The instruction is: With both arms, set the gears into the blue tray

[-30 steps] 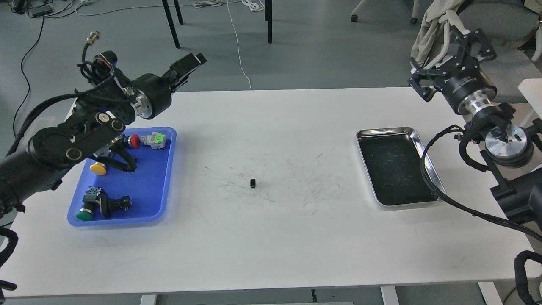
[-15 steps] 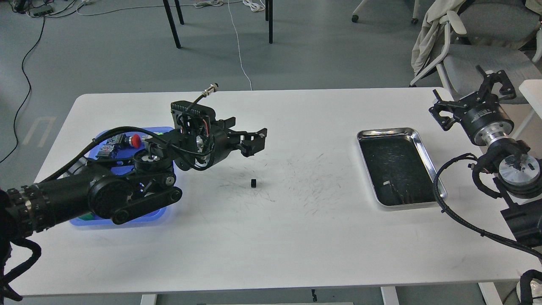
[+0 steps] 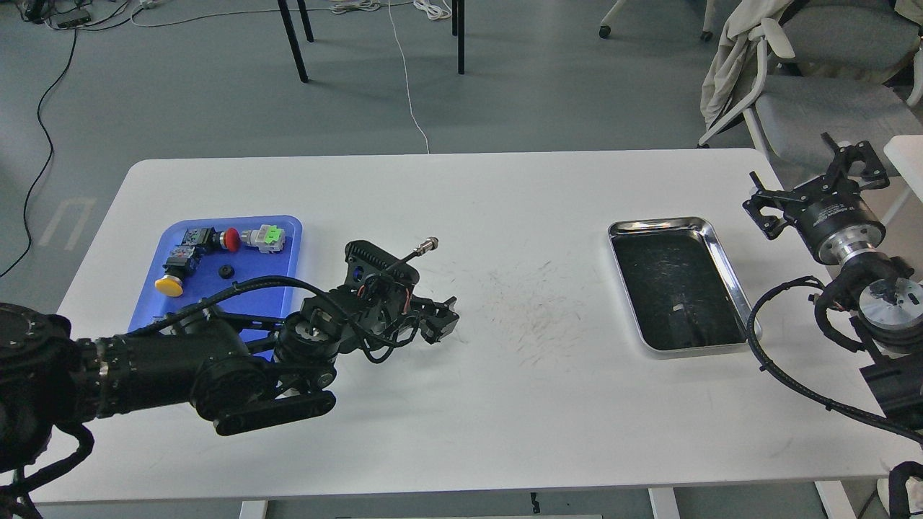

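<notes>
The blue tray (image 3: 268,268) lies at the table's left. One gear (image 3: 226,271), a tiny black ring, rests inside it near the middle. My left arm reaches low over the table to the right of the tray. Its gripper (image 3: 440,321) is down at the scuffed centre of the table, and its dark fingers blend together. No gear shows on the tabletop; the spot under this gripper is hidden. My right gripper (image 3: 811,179) hangs open and empty at the table's far right edge, beyond the steel tray.
Inside the blue tray are a red push-button (image 3: 229,239), a yellow push-button (image 3: 168,286) and a grey-and-green connector (image 3: 265,237). A steel tray with a black bottom (image 3: 727,268) lies at the right. A chair (image 3: 807,101) stands behind the right corner.
My left arm swung from above the blue tray to the table centre and dropped onto the spot where the lone gear lay. My right gripper drew back and down toward the right edge.
</notes>
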You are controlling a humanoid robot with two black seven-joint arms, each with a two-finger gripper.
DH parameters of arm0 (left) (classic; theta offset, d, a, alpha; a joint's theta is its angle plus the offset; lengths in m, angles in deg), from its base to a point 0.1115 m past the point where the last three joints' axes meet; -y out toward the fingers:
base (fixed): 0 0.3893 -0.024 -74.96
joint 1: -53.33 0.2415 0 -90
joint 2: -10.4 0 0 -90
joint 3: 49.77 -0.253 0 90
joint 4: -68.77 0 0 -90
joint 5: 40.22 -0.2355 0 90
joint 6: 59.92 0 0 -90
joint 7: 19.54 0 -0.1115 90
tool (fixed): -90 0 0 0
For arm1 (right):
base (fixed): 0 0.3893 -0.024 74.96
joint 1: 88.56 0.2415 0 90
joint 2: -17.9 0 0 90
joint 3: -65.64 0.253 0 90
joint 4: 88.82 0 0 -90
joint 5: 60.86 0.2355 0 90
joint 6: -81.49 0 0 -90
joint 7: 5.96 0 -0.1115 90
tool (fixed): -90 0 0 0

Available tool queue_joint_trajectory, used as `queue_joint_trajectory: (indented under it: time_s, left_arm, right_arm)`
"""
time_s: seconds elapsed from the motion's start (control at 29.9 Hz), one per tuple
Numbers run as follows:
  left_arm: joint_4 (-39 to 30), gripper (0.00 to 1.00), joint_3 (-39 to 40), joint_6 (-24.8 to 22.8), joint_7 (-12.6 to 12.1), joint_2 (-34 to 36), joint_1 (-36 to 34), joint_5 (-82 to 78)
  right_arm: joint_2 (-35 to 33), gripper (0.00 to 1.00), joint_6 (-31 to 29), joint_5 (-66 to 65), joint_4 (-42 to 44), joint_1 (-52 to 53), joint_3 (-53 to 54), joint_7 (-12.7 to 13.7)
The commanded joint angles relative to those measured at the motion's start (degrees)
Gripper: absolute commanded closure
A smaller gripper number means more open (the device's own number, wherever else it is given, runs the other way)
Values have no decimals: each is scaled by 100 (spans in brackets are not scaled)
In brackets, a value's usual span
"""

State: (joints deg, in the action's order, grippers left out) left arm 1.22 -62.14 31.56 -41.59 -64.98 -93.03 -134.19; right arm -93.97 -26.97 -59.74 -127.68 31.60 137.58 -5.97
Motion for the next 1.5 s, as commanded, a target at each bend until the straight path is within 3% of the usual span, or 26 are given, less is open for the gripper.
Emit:
queue_joint_trajectory:
  time_s: [0.0,0.27,0.33,0.7,0.9,1.2,1.47]
  left_arm:
    - [-91,6,-2,-25,-18,-21,107,54]
    - [-83,28,59,-280,-18,-48,354,71]
    - [-74,39,68,-280,-9,-39,354,71]
    - [-83,49,165,-324,-18,14,345,80]
    - [-74,61,235,-315,-9,14,354,133]
    - [-65,89,244,-298,-18,5,362,221]
    - [-100,93,446,-315,-18,119,301,203]
  right_arm:
    - [-1,0,1,-7,-52,-10,-31,1]
    - [-27,0,1,2,-52,-81,-14,-7]
    - [-53,0,1,2,-61,-98,-14,-7]
    - [-45,0,1,2,-87,-90,-22,-7]
    - [-54,0,-8,2,-87,-81,-22,1]
    - [-54,0,-17,2,-96,-81,-22,1]
    - [-80,0,-26,2,-96,-81,-22,10]
